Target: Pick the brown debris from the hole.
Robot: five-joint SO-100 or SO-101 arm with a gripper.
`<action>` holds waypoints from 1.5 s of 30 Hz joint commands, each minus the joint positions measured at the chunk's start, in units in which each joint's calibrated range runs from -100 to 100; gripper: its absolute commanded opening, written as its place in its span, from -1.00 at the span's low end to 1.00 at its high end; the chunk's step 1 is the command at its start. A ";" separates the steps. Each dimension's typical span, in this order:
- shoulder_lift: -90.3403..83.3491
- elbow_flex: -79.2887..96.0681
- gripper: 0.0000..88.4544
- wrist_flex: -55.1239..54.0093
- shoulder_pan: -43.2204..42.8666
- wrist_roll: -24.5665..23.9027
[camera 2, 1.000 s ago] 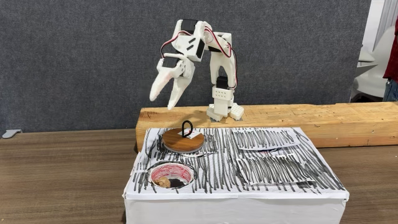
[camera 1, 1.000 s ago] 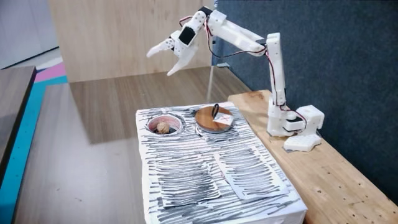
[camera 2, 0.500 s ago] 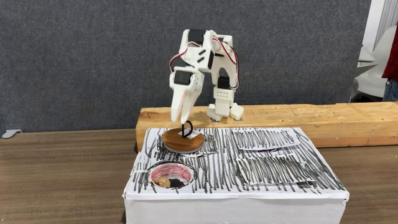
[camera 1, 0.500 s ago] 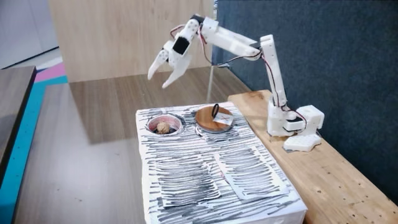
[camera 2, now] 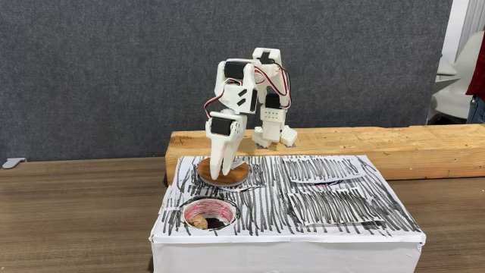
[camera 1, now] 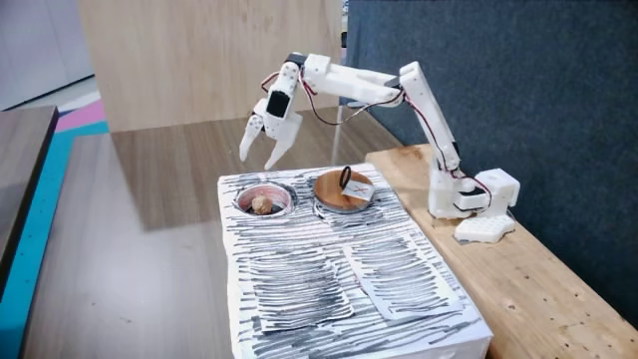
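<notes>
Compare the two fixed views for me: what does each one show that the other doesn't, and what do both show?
In a fixed view, the gripper shows its jaws spread open. In a fixed view from the box's front, the gripper is edge-on with its gap hidden, and a red sleeve shows. Both fixed views show the brown debris in the hole and the wooden disc.

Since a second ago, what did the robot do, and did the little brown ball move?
The arm reached out and lowered its hand toward the hole, from high above the box to just over it. The hand partly closed and holds nothing. The brown ball stayed in the hole, and the wooden disc stayed beside it on the box.
</notes>
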 commanded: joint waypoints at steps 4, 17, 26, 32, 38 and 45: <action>2.11 -1.79 -0.59 0.05 1.63 -0.34; 8.81 -1.88 -0.59 0.22 6.31 0.28; 8.89 -1.34 -0.59 0.22 4.55 0.28; 8.89 -0.99 -0.59 0.30 3.31 0.28; 9.73 -0.90 -0.57 0.47 3.02 0.70; 12.08 -0.90 -0.36 0.47 3.67 1.37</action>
